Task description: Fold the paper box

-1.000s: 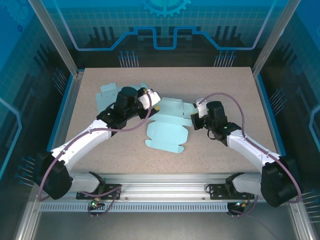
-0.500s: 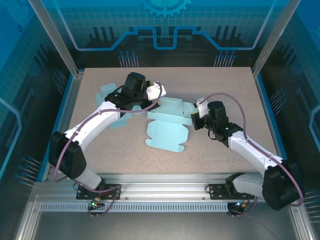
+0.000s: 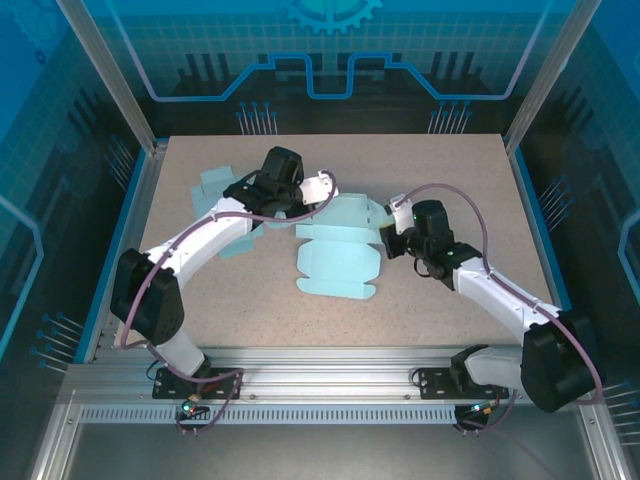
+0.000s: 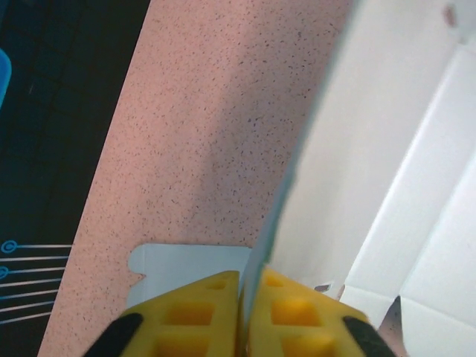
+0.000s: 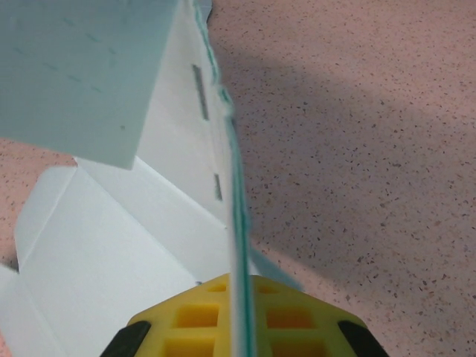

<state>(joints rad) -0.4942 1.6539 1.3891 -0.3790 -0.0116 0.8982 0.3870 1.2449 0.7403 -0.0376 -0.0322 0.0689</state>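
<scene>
The left jaws are clamped, yellow pads (image 4: 197, 316) pressed together on the thin edge of a raised panel at the far left of the paper box (image 3: 340, 265). The right jaws are likewise closed on an upright panel edge at the box's far right. There is one box, light blue, lying half unfolded mid-counter (image 3: 450, 170) between the two arms. A second paper piece, a flat blue blank (image 3: 213, 185), lies to the left, partly covered by the left arm (image 3: 200, 245).
</scene>
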